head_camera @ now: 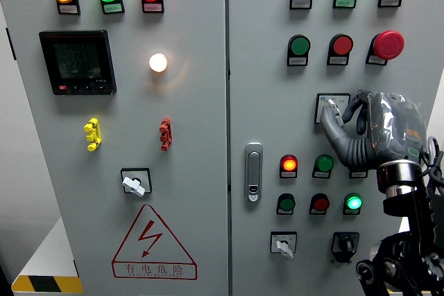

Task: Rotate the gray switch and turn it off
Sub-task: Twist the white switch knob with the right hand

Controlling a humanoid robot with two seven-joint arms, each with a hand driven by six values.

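Right hand (361,126), wrapped in clear plastic, is up against the right-hand cabinet door (277,5) at the middle right of the frame, its arm coming up from the lower right corner. Its fingers (331,121) are curled in around the gray switch (331,105), whose white plate shows just above and left of the hand; thumb and forefinger look closed on the knob, though the knob itself still shows. Just below the hand sit a lit red lamp (289,164) and a green button (323,164). Over on the left door, another gray rotary switch (134,184) sits above the red warning triangle (153,244).
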